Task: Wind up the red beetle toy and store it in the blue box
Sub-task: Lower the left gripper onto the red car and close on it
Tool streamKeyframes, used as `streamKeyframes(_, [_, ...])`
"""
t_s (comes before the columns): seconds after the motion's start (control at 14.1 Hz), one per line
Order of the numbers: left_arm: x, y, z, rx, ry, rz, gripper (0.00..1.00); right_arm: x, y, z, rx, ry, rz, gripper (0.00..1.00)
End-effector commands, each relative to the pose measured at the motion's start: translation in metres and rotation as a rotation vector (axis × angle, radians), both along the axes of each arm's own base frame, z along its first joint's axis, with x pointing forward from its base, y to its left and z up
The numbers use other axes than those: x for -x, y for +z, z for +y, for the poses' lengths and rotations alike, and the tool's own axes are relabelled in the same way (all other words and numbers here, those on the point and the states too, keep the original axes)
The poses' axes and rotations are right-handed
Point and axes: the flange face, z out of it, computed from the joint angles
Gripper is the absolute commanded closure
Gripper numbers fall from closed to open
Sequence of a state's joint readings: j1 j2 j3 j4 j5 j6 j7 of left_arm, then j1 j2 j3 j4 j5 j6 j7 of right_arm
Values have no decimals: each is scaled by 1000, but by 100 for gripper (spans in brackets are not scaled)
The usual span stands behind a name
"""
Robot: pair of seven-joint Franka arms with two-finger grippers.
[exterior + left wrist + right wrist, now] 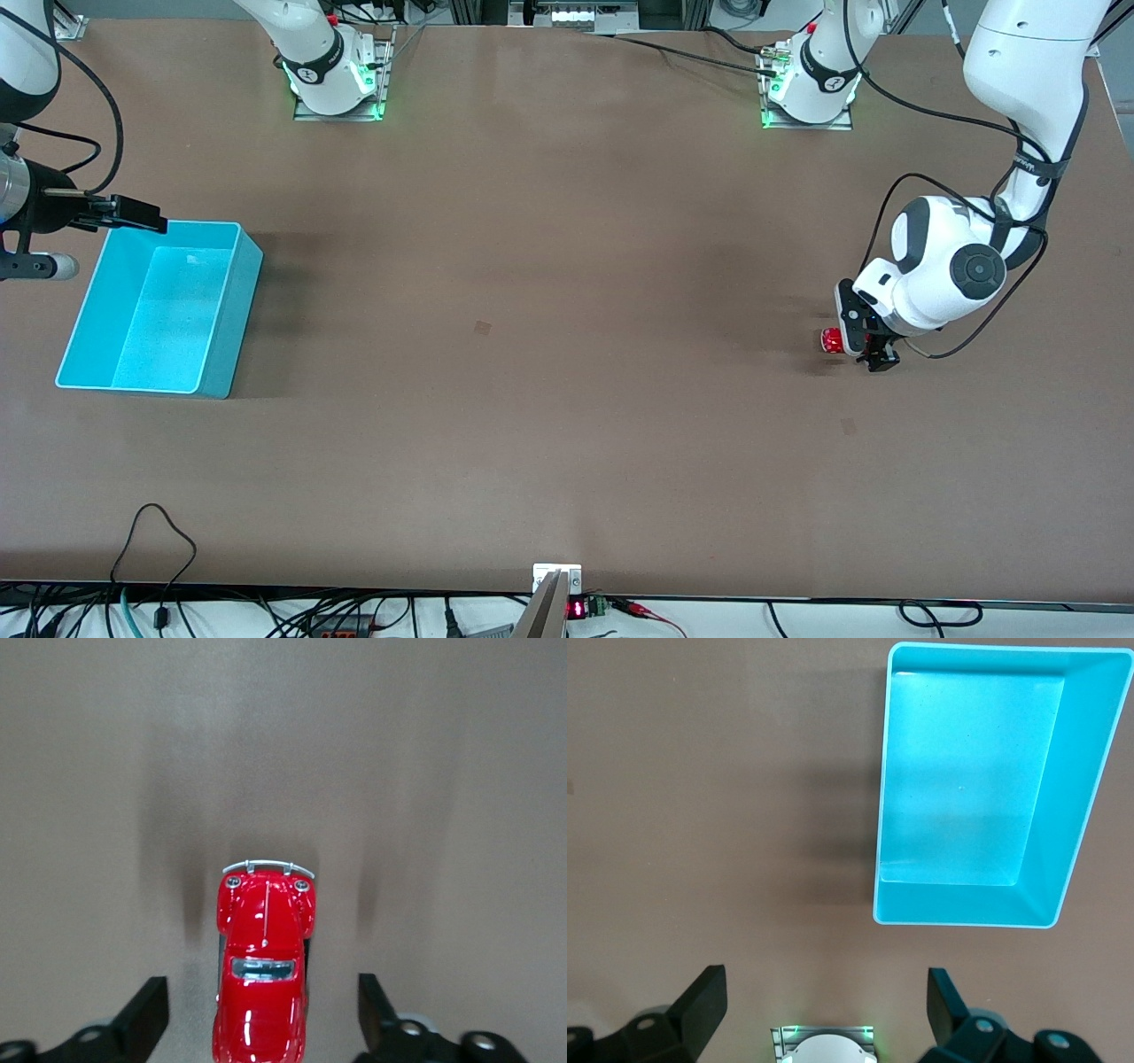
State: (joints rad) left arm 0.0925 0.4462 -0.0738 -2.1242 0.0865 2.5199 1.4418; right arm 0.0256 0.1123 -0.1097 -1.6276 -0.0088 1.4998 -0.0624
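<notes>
The red beetle toy [831, 340] stands on its wheels on the brown table near the left arm's end. In the left wrist view the red beetle toy [263, 957] lies between the two black fingers [149, 1014], and bare table shows on each side of it. My left gripper [858, 344] [261, 1001] is down around the car and open, not touching it. The blue box [232, 328] [1076, 797] sits empty at the right arm's end. My right gripper [133, 213] [828, 1001] waits open in the air beside the box, holding nothing.
The two arm bases [337, 84] [811, 89] stand along the table edge farthest from the front camera. Cables and a small display [576, 610] run along the nearest edge. Bare brown tabletop [532, 310] lies between the car and the box.
</notes>
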Motion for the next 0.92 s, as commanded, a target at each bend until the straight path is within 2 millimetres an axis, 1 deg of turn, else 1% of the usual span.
streamKeyframes(0.0, [-1,-2,-2,-5,-33,-6,49,2,4,-1,-2,12,6,0])
streamKeyframes(0.07, [-1,-2,-2,-5,-33,-4,64,2,4,-1,-2,12,6,0])
streamKeyframes(0.14, [0,-3,-2,-5,-33,-3,74,2,4,0,-3,12,5,0])
streamKeyframes(0.21, [0,-3,-2,-5,-33,-1,78,2,4,0,-3,12,5,0])
streamKeyframes(0.42, [1,-9,-2,-4,-39,10,79,2,4,0,-3,12,5,0])
streamKeyframes(0.64, [1,-10,0,-3,-42,10,79,2,4,-1,-3,11,5,0])
streamKeyframes(0.71, [0,-11,5,-2,-33,11,78,2,4,-1,-3,12,5,0])
streamKeyframes(0.78, [0,-16,13,-2,-26,19,78,3,4,0,-3,12,7,0])
streamKeyframes(0.85, [0,-17,22,1,-48,20,78,3,4,0,-5,12,11,0])
